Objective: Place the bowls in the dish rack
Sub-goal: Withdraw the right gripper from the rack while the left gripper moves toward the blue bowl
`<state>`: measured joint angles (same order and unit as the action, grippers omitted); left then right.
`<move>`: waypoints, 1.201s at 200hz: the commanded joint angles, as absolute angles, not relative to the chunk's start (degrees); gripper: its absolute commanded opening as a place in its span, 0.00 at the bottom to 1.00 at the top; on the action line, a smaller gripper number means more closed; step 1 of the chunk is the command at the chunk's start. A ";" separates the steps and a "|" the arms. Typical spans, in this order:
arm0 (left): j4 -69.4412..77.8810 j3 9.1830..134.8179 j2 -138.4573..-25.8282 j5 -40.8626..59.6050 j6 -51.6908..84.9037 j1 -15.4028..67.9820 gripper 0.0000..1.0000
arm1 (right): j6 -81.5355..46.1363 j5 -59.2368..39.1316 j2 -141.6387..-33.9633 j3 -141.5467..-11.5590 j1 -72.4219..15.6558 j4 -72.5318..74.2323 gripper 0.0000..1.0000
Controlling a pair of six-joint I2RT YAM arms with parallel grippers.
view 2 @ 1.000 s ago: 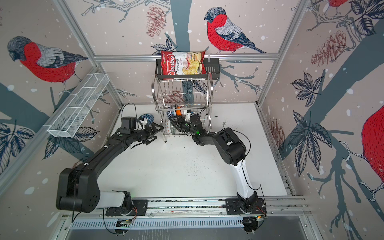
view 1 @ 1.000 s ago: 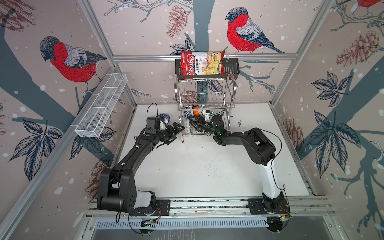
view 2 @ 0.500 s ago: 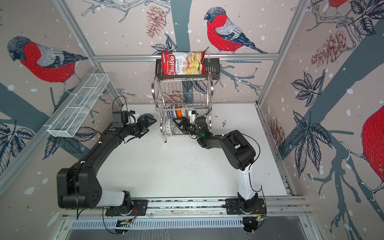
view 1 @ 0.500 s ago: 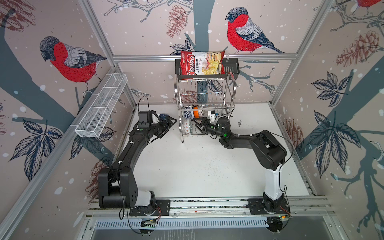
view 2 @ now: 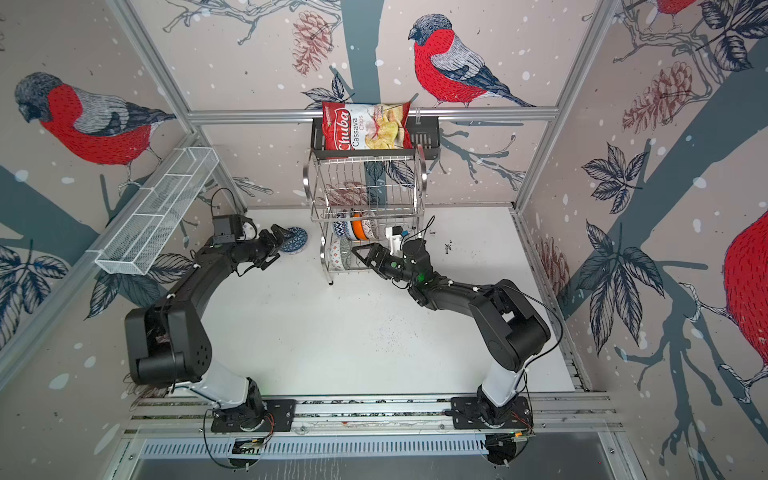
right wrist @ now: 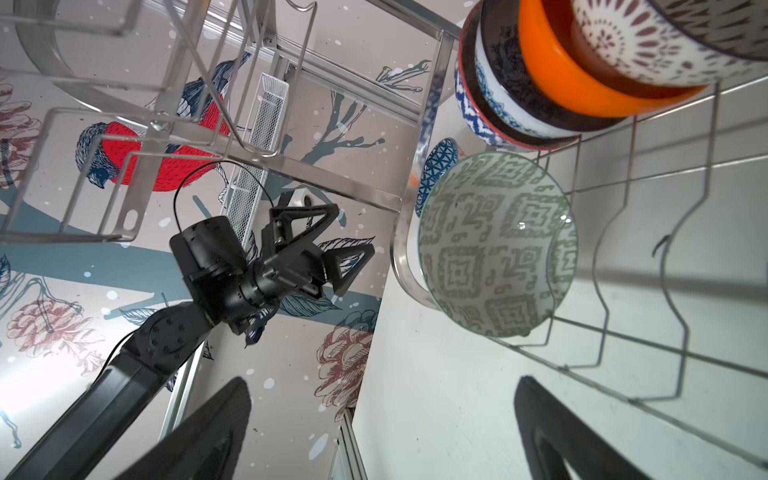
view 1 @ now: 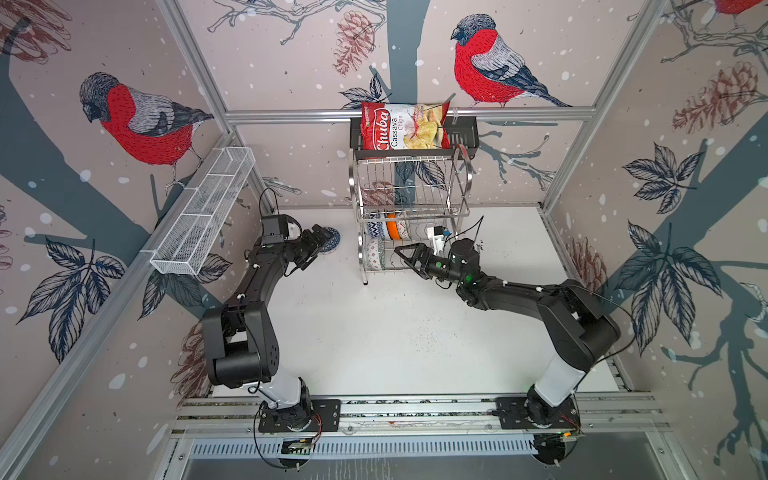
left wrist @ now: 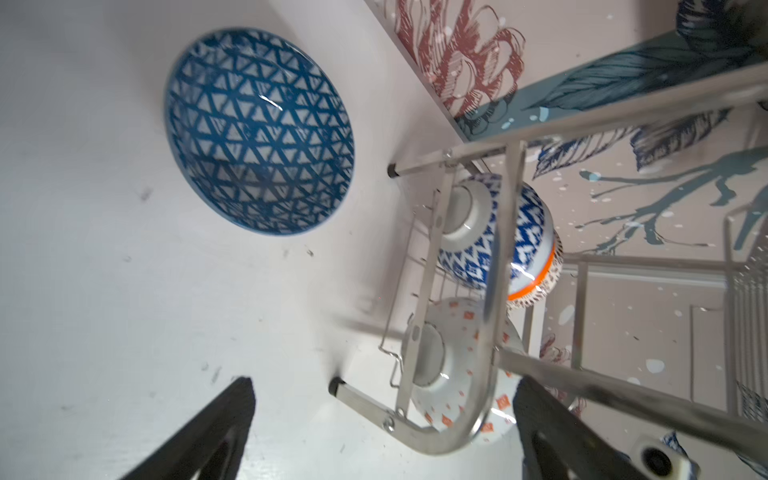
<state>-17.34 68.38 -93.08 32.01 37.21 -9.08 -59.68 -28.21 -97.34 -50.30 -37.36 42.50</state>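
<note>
- Right wrist view: right jaws spread wide, empty, touching nothing; two black wedge-shaped fingers.
- Just ahead of them: one grey-green patterned bowl, round and glossy. It stands on edge in a front slot of the dish rack, lower shelf.
- Back row of the same shelf: three bowls on edge, packed together.
  - blue-white zigzag bowl
  - plain glossy orange bowl
  - white bowl with red-brown medallions
  - A dark rim shows at the frame corner; can't tell if it is another bowl.
- Over the white tabletop: left jaws, also wide and empty.
- One blue triangle-lattice bowl sits upright on the tabletop beside the rack's left feet, outside the rack, ungripped.
- Left wrist view shows a white underside with orange-red squares in the front slot. Can't tell whether it is the grey-green bowl's outside.
- Rack: one, two tiers, shiny steel wire, wavy slots, curved tube sides.
- Beyond: one chips bag and one white mesh basket.
</note>
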 commanded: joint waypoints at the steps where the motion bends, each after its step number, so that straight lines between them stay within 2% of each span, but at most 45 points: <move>1: -20.02 71.54 -97.88 30.25 34.36 -10.60 0.97 | -52.95 -25.38 -93.85 -49.36 -37.24 35.76 0.99; 63: -30.93 88.82 -114.97 22.56 29.76 -12.15 0.97 | -46.47 -13.73 -85.77 -51.21 -36.03 23.04 0.99; 77: -32.96 92.83 -118.49 19.91 28.92 -12.13 0.94 | -45.93 -10.13 -84.74 -52.29 -36.04 19.49 0.99; 102: -34.91 98.36 -123.41 18.32 28.07 -12.17 0.79 | -45.32 -6.44 -83.32 -52.11 -35.88 18.56 1.00; 114: -35.37 99.77 -125.10 18.30 27.41 -11.94 0.67 | -44.62 -5.60 -83.23 -52.62 -35.75 18.34 1.00; 123: -35.98 100.79 -126.03 17.33 26.93 -11.87 0.61 | -44.11 -4.94 -83.48 -53.36 -35.61 17.48 1.00; 181: -35.96 101.30 -127.64 14.36 25.39 -9.82 0.36 | -43.71 -4.73 -86.50 -57.42 -33.61 14.77 1.00; 215: -36.59 100.73 -128.14 14.29 25.84 -9.14 0.00 | -44.13 -6.91 -88.20 -58.71 -32.66 13.94 1.00; 240: -37.38 99.79 -126.45 13.45 25.43 -9.14 0.00 | -44.47 -7.51 -88.01 -58.48 -32.52 13.10 1.00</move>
